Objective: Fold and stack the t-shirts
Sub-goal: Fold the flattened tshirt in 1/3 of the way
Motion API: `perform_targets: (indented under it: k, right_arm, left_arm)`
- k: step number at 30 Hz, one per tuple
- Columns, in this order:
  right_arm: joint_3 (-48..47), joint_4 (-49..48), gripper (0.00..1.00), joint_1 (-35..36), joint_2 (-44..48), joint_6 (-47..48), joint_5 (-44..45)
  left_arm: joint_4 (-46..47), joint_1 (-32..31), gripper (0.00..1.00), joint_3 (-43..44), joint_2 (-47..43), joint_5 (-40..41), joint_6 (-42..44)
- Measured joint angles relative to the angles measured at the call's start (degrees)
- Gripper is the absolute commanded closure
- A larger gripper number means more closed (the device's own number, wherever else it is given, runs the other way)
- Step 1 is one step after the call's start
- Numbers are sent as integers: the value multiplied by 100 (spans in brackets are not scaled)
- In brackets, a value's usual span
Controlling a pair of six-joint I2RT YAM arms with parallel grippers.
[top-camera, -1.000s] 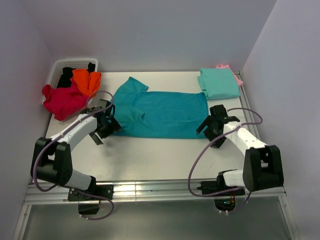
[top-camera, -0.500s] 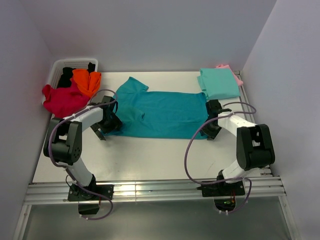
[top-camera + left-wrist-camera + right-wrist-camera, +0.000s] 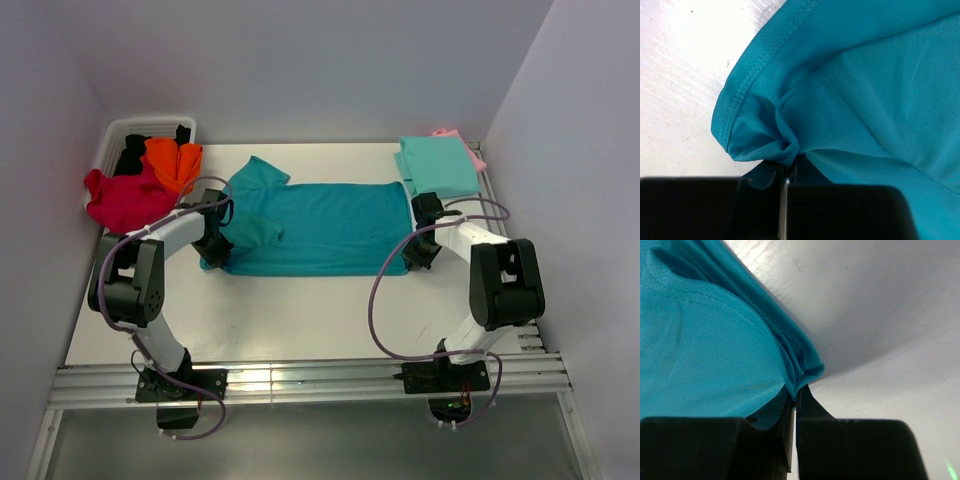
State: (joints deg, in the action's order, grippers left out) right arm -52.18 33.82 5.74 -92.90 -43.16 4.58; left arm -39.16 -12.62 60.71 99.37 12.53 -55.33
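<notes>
The teal-blue t-shirt [image 3: 320,225] is one plain deep colour, its weave a fine dotted mesh. Also plain are the mint-green t-shirt [image 3: 437,167], pink t-shirt [image 3: 477,158], crimson t-shirt [image 3: 125,200], orange t-shirt [image 3: 173,160] and black t-shirt [image 3: 130,155]. The slotted basket [image 3: 118,130] and the table [image 3: 300,310] are white.

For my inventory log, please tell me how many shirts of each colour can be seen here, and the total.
teal shirt: 1
mint-green shirt: 1
pink shirt: 1 (only its edge shows under the mint-green one)
crimson shirt: 1
orange shirt: 1
black shirt: 1 (partly hidden in the white basket)
Total: 6 shirts
</notes>
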Motion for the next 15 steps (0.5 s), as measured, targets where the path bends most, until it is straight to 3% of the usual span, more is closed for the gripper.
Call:
perform_targets:
  k: [7,15]
  right_arm:
    - [35,409,100,-192,529,-90,-98]
    - [402,1134,100,-254,1823,-341,-114]
  left_arm:
    - [22,15,99,-155,-181,-197,-59]
    - [-452,-433,99,-1209,-1810,-376,-448]
